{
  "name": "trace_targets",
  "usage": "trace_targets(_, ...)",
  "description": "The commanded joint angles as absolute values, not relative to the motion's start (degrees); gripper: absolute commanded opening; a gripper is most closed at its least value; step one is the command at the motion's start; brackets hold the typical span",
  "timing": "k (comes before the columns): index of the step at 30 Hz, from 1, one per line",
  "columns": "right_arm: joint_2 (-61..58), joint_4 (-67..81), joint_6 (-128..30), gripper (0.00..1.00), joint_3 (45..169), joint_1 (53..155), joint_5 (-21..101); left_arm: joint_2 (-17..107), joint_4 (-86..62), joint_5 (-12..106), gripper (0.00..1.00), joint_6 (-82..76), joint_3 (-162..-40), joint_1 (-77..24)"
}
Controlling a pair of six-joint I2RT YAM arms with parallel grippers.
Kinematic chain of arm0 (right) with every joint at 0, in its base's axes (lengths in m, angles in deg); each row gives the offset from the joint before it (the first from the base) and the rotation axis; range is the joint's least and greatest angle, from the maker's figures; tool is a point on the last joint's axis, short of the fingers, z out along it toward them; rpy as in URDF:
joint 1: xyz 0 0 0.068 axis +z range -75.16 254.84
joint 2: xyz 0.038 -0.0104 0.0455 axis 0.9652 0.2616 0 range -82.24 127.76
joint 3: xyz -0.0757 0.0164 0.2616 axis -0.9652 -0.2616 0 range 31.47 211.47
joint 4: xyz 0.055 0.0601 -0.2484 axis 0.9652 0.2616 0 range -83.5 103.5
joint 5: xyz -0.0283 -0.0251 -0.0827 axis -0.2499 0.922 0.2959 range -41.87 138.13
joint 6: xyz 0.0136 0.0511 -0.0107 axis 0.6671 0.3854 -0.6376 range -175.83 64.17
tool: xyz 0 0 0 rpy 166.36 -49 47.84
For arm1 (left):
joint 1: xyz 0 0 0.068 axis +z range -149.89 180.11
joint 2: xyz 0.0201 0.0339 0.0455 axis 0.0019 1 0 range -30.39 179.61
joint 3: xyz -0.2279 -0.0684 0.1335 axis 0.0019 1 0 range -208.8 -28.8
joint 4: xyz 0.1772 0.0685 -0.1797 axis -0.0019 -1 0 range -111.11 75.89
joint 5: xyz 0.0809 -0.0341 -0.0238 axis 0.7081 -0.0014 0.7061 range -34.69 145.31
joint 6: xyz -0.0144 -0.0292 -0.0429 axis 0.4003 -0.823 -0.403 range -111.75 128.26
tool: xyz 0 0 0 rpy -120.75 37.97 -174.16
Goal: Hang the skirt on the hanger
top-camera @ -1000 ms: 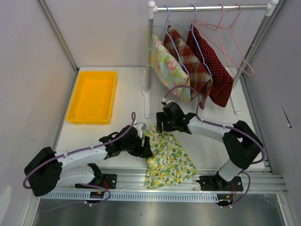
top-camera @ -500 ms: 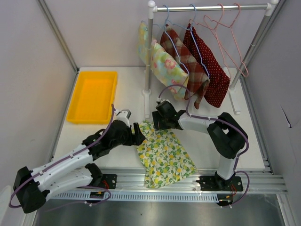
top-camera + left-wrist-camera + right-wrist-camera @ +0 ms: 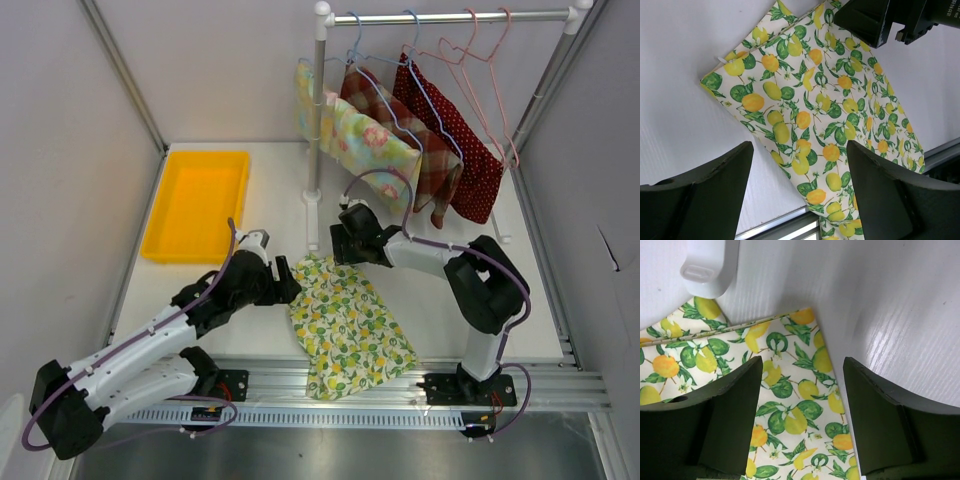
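The lemon-print skirt (image 3: 345, 325) lies flat on the white table, its lower hem over the front rail. It fills the left wrist view (image 3: 815, 100) and the right wrist view (image 3: 785, 405). My left gripper (image 3: 288, 282) is open and empty at the skirt's left top corner. My right gripper (image 3: 340, 247) is open and empty just above the skirt's top edge. Empty pink hangers (image 3: 480, 60) hang on the rail (image 3: 450, 17) at the right. Blue hangers (image 3: 355, 45) carry other clothes.
A yellow tray (image 3: 198, 205) sits at the back left. The rack's post (image 3: 318, 110) and white foot (image 3: 707, 267) stand just behind the skirt. Floral, plaid and red dotted garments (image 3: 420, 150) hang and sway on the rack.
Both grippers have let go of the skirt and drawn back toward its top edge. The skirt now lies flatter and spread. The hanging garments have swung to the right.
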State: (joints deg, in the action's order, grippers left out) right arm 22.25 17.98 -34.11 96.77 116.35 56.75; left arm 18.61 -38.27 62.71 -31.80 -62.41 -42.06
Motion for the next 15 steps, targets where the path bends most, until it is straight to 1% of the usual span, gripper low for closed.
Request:
trace_targets(1,24.28,15.46,-35.00,0.68,98.62,114.57,53.86,18.74,-36.79,60.67,0.81,-31.65,-62.73,-41.20)
trace_targets(7,25.25,13.71,-34.65,0.66,96.42,115.61,52.52,19.27,-36.17,59.79,0.80,-31.56,-62.55,-41.11)
trace_targets(11,27.09,15.37,-34.73,0.62,97.21,117.63,56.55,20.15,-35.73,59.26,0.80,-31.56,-62.46,-41.11)
trace_targets(14,28.15,16.78,-33.51,0.55,96.86,118.69,59.71,19.89,-35.73,59.61,0.80,-31.65,-62.11,-41.11)
trace_targets(15,28.41,17.82,-33.15,0.48,96.51,118.78,60.51,19.89,-35.82,59.70,0.80,-31.73,-62.03,-41.11)
